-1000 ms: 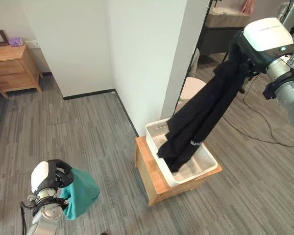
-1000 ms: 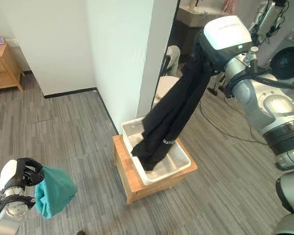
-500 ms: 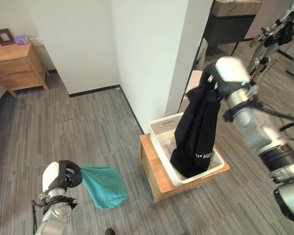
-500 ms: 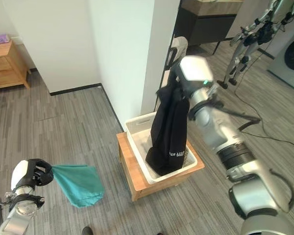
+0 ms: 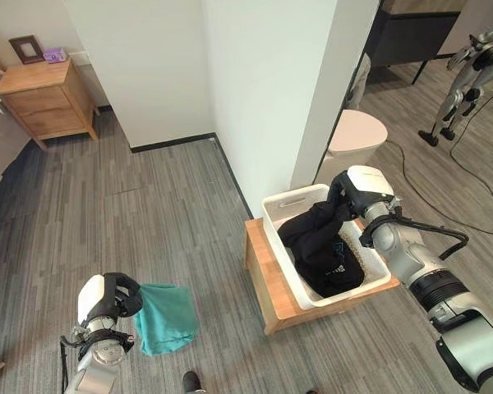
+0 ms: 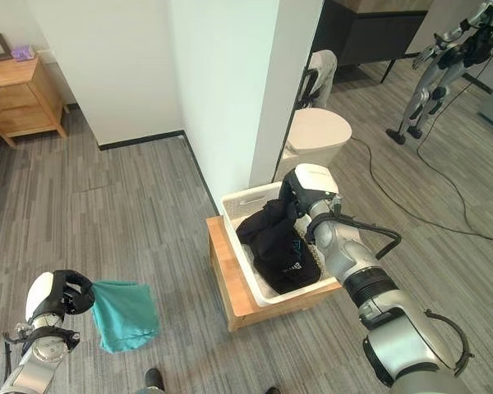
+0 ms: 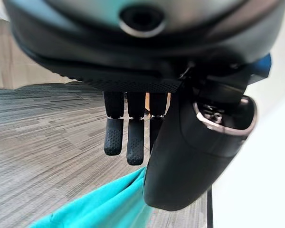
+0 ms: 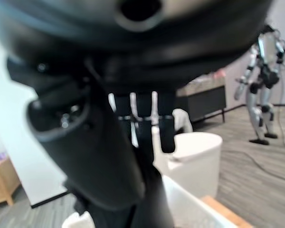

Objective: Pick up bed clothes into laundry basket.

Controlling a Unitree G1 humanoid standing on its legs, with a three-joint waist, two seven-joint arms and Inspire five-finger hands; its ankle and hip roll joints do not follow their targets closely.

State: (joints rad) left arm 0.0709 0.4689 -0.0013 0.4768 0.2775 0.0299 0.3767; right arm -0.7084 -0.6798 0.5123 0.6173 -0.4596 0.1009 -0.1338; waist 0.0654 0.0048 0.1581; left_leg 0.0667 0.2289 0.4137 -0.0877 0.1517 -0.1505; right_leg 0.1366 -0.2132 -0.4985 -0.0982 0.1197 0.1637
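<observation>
Black garment (image 5: 320,246) is piled up inside the white laundry basket (image 5: 281,203), with one end still running up to the right hand (image 5: 347,194), which sits right at the basket's far rim. In the right wrist view the fingers (image 8: 147,124) look curled around the dark cloth, so it's gripping the black garment. The basket sits on a low wooden stand (image 5: 263,271), right beside the white wall corner (image 5: 267,98).

Well away from the basket, above the grey plank floor (image 5: 148,213), the left hand (image 5: 115,297) is closed on a teal cloth (image 5: 166,317) that hangs from it, clear of the basket. The left wrist view shows the teal fabric (image 7: 99,206) pinched under the thumb.

Behind the basket there's a white toilet (image 5: 357,135), and a wooden nightstand (image 5: 49,98) sits far off past the wall.
</observation>
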